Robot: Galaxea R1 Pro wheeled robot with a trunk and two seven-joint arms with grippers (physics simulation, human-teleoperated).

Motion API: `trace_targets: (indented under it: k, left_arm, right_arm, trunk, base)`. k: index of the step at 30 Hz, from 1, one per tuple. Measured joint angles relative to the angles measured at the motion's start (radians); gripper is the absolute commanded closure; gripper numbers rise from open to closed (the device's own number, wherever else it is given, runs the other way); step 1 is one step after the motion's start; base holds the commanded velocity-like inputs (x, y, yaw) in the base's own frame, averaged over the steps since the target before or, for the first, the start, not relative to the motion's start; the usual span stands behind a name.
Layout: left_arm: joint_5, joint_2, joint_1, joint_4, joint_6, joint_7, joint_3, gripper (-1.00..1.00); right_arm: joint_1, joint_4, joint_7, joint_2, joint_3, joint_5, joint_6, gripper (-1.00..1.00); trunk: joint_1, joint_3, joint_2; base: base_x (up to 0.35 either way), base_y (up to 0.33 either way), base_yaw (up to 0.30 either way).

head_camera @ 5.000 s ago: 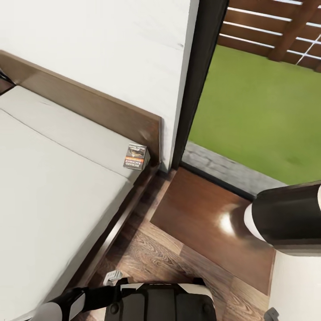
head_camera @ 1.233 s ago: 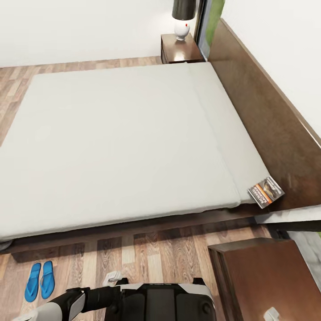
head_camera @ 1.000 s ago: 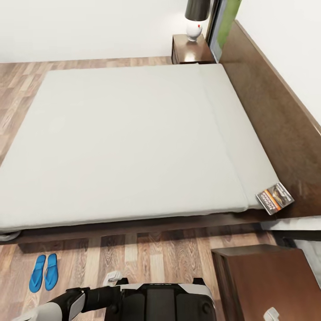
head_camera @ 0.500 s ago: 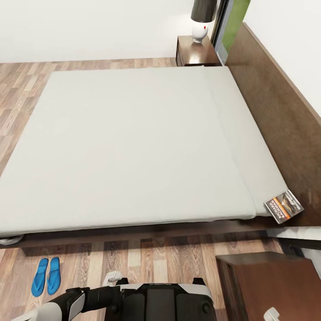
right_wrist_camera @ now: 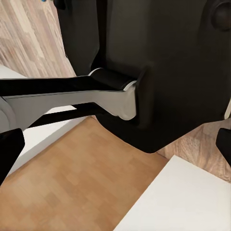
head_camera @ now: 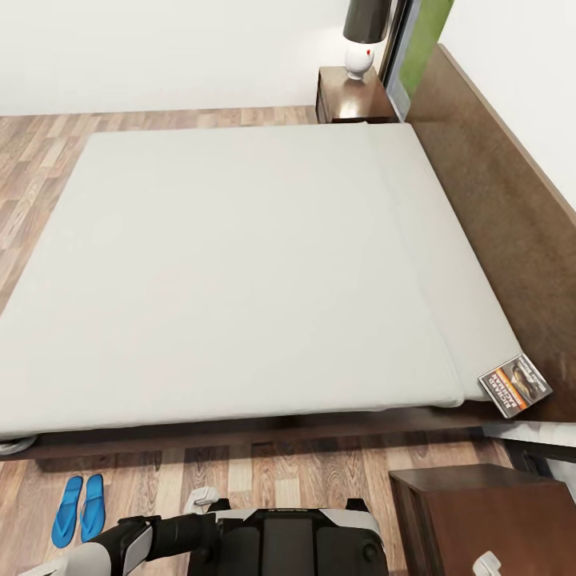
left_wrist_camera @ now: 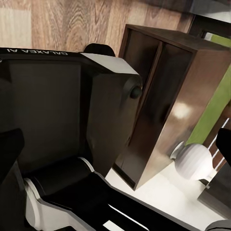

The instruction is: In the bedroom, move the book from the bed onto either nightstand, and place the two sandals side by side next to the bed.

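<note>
Book lies flat on the bed's near corner by the headboard. One nightstand stands just below it, another at the far side with a lamp. Sandals sit side by side on the floor near the bed. Both grippers are open.

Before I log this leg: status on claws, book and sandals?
Both claws open. Book on bed corner by headboard, beside near nightstand. Sandals paired on floor beside bed. Nothing in the way.
</note>
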Motion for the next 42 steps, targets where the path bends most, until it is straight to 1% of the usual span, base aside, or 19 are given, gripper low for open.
trace_targets:
  k: [10,19,38,40,41,42]
  left_arm:
    - [0.0,0.0,0.0,0.0,0.0,0.0,0.0,-1.0]
    - [0.0,0.0,0.0,0.0,0.0,0.0,0.0,-1.0]
    - [-0.001,0.0,0.0,0.0,0.0,-0.001,0.0,-1.0]
    - [-0.001,0.0,0.0,0.0,0.0,-0.001,0.0,-1.0]
    - [-0.001,0.0,0.0,0.0,0.0,-0.001,0.0,-1.0]
    - [-0.001,0.0,0.0,0.0,0.0,-0.001,0.0,-1.0]
  right_arm:
    - [0.0,0.0,0.0,0.0,0.0,0.0,0.0,-1.0]
    - [0.0,0.0,0.0,0.0,0.0,0.0,0.0,-1.0]
    - [0.0,0.0,-0.001,-0.002,-0.001,-0.004,0.0,-1.0]
    - [0.0,0.0,-0.001,-0.006,-0.003,-0.027,0.0,-1.0]
    - [0.0,0.001,-0.001,-0.008,-0.005,-0.055,0.0,-1.0]
    - [0.0,0.002,-0.002,-0.011,-0.008,-0.096,0.001,-1.0]
  trunk:
    - [0.0,0.0,0.0]
    - [0.0,0.0,0.0]
    - [0.0,0.0,0.0]
    - [0.0,0.0,0.0]
    - [0.0,0.0,0.0]
    - [0.0,0.0,0.0]
  base:
    - [0.0,0.0,0.003]
    - [0.0,0.0,0.108]
    - [0.0,0.0,0.003]
    - [0.0,0.0,0.0]
    - [0.0,0.0,0.0]
    - [0.0,0.0,0.0]
